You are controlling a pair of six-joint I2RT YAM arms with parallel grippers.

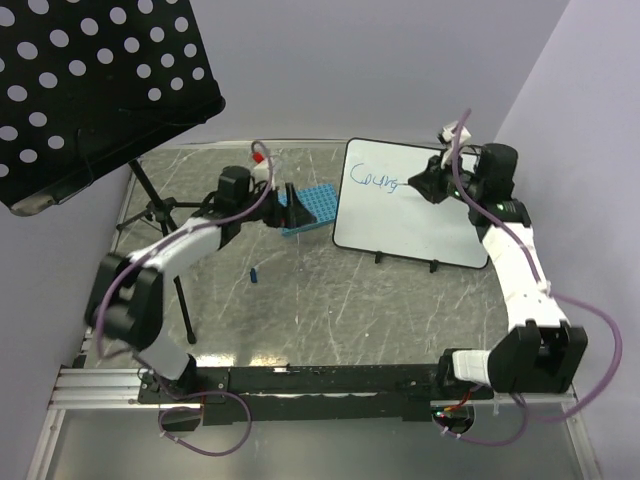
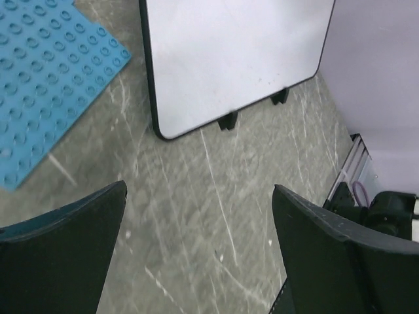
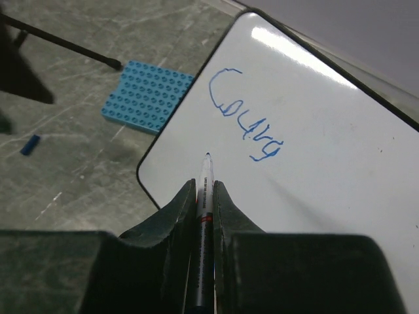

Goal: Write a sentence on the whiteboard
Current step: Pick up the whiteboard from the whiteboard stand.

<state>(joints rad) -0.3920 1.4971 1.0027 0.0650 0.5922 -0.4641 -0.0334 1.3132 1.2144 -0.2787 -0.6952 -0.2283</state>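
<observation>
The whiteboard (image 1: 420, 215) lies at the back right of the table; it also shows in the right wrist view (image 3: 327, 163) and the left wrist view (image 2: 229, 59). Blue handwriting (image 1: 376, 181) on its upper left reads "Courg" (image 3: 245, 118), part of the sentence. My right gripper (image 1: 428, 187) is shut on a marker (image 3: 205, 190); the tip hangs just above the board, by the right end of the writing. My left gripper (image 1: 290, 207) is open and empty over bare table (image 2: 200, 216), left of the board.
A blue gridded rack (image 1: 310, 210) lies just left of the whiteboard. A small blue cap (image 1: 255, 272) lies on the table. A black perforated music stand (image 1: 90, 90) on a tripod (image 1: 160, 215) fills the back left. Walls close the right side.
</observation>
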